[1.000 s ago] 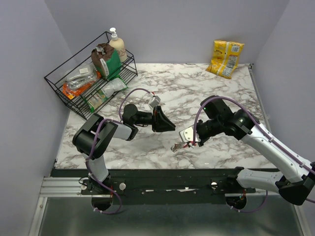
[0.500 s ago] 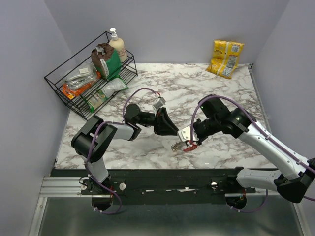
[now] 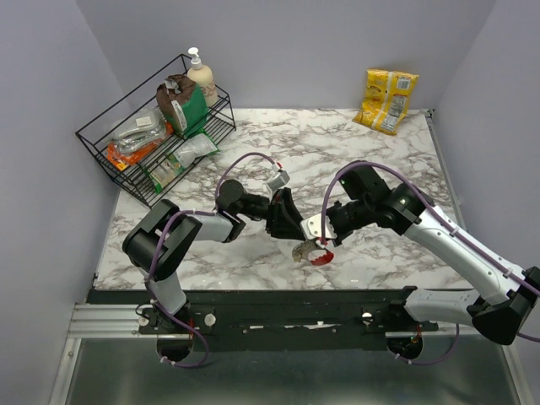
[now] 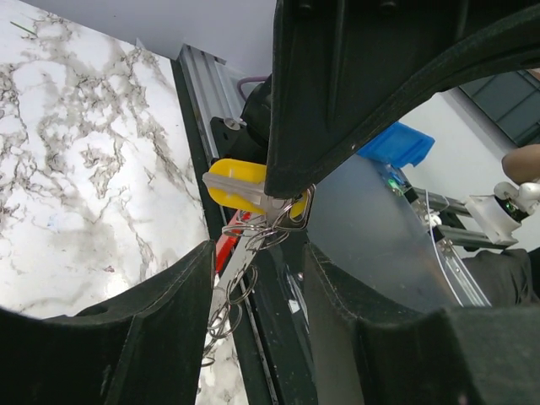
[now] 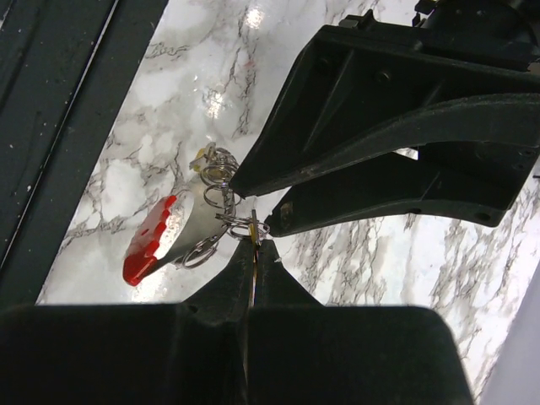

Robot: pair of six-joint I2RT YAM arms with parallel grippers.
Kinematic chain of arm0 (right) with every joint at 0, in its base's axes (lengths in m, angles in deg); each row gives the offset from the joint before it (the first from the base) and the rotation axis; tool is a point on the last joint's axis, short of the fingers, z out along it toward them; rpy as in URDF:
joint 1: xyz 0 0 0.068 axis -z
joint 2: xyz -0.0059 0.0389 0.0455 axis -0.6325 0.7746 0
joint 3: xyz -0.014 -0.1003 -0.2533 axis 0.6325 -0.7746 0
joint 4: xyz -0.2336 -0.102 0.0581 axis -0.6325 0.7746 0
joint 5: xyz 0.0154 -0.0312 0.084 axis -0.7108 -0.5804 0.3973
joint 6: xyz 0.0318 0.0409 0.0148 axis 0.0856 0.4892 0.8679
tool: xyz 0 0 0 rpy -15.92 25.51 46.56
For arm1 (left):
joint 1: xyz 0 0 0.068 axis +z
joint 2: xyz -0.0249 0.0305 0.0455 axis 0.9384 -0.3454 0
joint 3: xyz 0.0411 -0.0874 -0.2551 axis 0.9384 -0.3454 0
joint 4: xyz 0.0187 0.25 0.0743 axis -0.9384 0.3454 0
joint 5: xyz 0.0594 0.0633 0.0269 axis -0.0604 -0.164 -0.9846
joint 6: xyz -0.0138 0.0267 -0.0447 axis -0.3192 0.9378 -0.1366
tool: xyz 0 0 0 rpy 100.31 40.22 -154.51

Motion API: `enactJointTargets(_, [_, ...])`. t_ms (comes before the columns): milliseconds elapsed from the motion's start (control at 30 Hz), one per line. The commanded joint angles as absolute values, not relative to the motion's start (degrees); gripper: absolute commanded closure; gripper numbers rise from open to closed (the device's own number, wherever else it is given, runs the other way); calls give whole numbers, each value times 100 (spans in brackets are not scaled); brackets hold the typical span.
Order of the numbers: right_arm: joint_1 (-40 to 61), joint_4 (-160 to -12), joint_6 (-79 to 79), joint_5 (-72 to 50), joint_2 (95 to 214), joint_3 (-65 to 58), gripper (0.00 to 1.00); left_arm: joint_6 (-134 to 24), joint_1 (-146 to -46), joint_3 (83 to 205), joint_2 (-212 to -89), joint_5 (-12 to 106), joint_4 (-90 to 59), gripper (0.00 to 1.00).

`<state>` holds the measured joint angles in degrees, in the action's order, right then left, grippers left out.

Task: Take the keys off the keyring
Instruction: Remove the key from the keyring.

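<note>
**Right pincer** (image 5: 255,246): your fingers are pressed together on the yellow-headed key (image 4: 236,186), over the marble tabletop (image 3: 371,160) near its front edge.

**Keyring** (image 5: 221,201): a cluster of thin wire rings hangs at that key. A silvery key (image 5: 190,224) and the red strip (image 5: 150,240) dangle beneath.

**Left pincer** (image 4: 257,253): spread, and you have its fingers (image 5: 354,126) either side of the rings. You cannot tell whether they touch.

**Yellow snack bag** (image 3: 387,99): at the back right, print too small to read.

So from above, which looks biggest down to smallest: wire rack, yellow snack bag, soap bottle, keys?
1. wire rack
2. yellow snack bag
3. soap bottle, partly hidden
4. keys
</note>
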<state>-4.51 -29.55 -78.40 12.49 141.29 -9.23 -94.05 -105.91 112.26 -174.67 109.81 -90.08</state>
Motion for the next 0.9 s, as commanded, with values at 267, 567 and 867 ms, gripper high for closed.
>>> enactJointTargets(267, [-427,-3218,-7695,1392,14203,-728,97,-9336,-10670,11297,-17285,11152,-11038,46])
enactJointTargets(567, [-427,-3455,-7633,1172,14221,-851,96,-9380,-10723,11297,-17294,11205,-11047,51])
enactJointTargets(867, [-427,-3675,-7607,917,14220,-1062,96,-9354,-10723,11279,-17329,11187,-11047,63])
